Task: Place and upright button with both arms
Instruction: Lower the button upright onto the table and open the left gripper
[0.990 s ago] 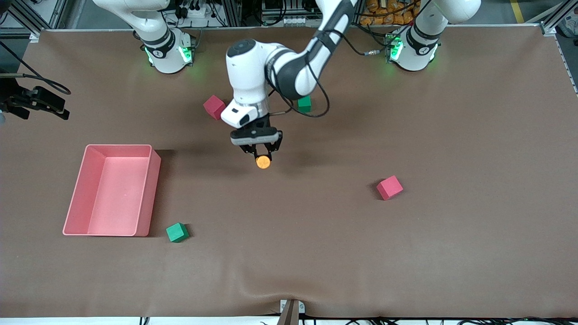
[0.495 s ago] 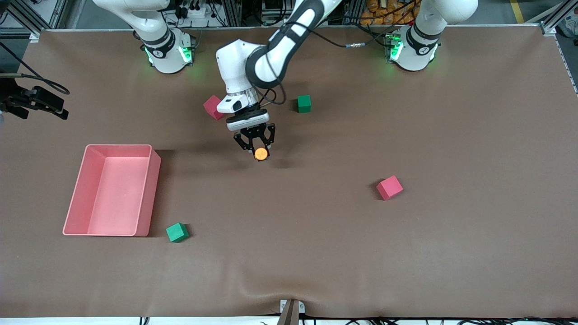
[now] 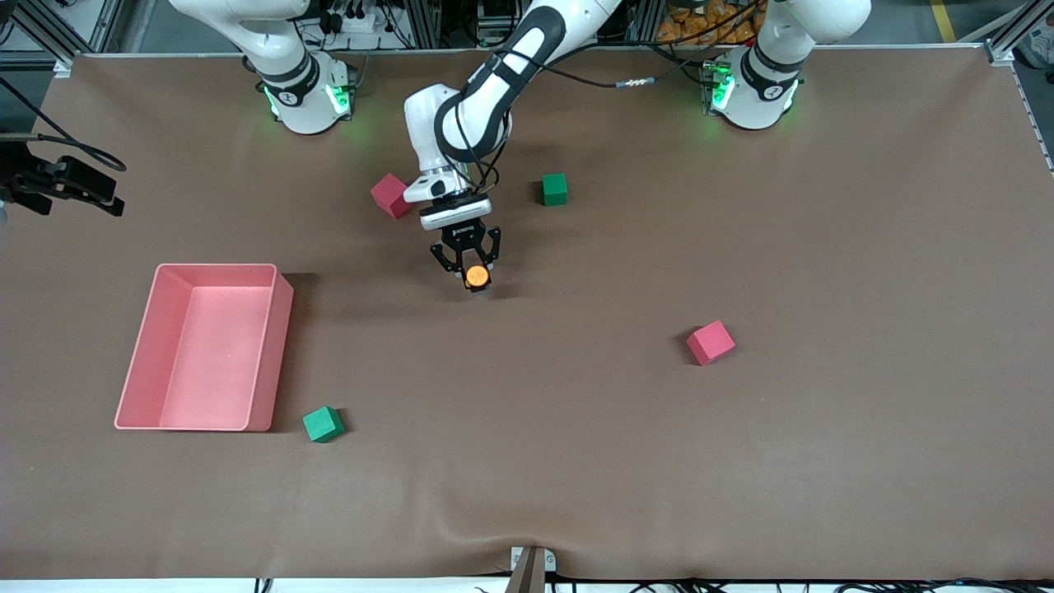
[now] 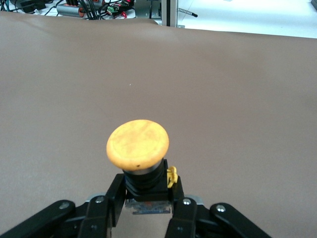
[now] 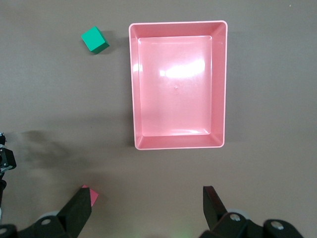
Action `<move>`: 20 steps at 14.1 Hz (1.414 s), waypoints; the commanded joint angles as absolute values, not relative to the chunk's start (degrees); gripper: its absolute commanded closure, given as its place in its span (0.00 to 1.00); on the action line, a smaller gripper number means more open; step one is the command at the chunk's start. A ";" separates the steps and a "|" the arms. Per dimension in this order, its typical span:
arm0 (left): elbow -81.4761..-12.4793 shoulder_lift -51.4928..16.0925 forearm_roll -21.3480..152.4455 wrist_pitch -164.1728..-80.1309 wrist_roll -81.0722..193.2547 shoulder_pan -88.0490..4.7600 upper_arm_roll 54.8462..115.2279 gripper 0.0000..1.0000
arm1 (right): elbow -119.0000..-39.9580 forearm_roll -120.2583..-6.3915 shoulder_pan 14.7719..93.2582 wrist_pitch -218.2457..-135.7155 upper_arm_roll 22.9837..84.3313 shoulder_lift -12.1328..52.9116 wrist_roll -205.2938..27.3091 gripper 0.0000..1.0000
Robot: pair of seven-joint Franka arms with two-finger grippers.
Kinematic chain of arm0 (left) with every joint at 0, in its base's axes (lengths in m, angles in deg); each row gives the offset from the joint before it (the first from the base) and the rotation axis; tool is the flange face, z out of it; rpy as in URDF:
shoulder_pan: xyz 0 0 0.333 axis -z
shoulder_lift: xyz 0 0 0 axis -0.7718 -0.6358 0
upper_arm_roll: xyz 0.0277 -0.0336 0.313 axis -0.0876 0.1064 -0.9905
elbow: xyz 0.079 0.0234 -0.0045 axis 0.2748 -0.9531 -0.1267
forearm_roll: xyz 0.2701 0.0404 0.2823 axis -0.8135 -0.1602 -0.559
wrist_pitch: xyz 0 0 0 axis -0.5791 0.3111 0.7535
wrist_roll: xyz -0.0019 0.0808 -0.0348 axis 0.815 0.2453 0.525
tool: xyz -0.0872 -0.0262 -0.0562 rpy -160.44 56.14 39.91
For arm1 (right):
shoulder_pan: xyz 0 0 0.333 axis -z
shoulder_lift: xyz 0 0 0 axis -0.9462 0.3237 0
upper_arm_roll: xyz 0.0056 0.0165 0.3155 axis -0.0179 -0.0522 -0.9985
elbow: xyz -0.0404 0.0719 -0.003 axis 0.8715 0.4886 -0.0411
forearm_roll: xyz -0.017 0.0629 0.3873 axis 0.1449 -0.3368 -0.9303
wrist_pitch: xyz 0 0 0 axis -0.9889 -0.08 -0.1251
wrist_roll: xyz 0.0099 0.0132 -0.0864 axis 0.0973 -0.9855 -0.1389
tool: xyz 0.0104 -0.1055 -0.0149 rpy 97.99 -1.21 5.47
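While the tiny push-button with a round orange cap and black blocky body (image 3: pixel 475 277) (image 4: pixel 139 156) sits low over the middle of the brown tabletop (image 3: pixel 576 428), cap facing up toward the front camera, the black two-finger left tool (image 3: pixel 468 262) (image 4: pixel 146 208) pinches its body from both sides. In the left wrist view the cap tilts slightly, and a small yellow tab shows on the body. The white jointed left arm (image 3: pixel 486 91) reaches in from its green-lit base.

A red foam cube (image 3: pixel 390 195) and a green foam cube (image 3: pixel 555 189) lie farther from the front camera than the button, one on either side of the left arm's wrist. A second red foam cube (image 3: pixel 711 342) lies nearer, toward the left arm's end. A shallow pink plastic tray (image 3: pixel 206 346) (image 5: pixel 177 84) lies toward the right arm's end, with a second green foam cube (image 3: pixel 322 424) (image 5: pixel 94 39) just beside its near corner.

The right tool (image 5: pixel 148 210) hangs high over the tray with its fingers spread, and the right arm waits.
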State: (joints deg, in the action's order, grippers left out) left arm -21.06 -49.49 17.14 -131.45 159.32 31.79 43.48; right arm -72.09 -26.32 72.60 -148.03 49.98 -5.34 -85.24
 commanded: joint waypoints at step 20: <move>-21.97 -55.62 7.16 -127.68 169.17 36.58 44.21 1.00 | -72.21 -25.51 72.87 -147.06 49.70 -5.80 -85.37 0.00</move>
State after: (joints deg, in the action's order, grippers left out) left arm -22.31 -55.22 8.69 -128.99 167.73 35.73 44.02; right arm -72.11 -26.32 72.60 -147.77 49.97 -5.34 -85.24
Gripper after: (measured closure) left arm 0.581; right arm 0.000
